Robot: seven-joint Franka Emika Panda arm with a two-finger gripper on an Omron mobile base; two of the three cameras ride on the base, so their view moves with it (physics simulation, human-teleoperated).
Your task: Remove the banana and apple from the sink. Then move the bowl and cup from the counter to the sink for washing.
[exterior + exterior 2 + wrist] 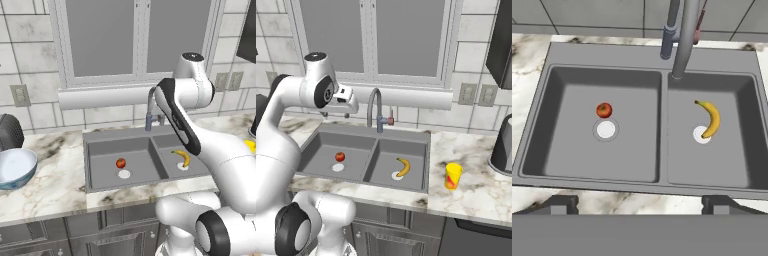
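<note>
Nothing is done yet, I judge: apple (pixel 604 110) and banana (pixel 710 118) lie in the sink (pixel 662 90); bowl (pixel 15 167) and cup (pixel 453 176) sit on the surface (pixel 476 192). My tool (pixel 640 204) hangs spread above.

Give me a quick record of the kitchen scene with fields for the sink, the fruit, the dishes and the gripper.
sink: double-basin sink, faucet at the back over the divider
apple: apple in the left basin, just behind its drain
banana: banana in the right basin, one end over the drain
bowl: bowl on the counter, left of the sink
cup: cup upright on the counter, right of the sink
gripper: gripper open, above the sink's front edge, holding nothing
</note>
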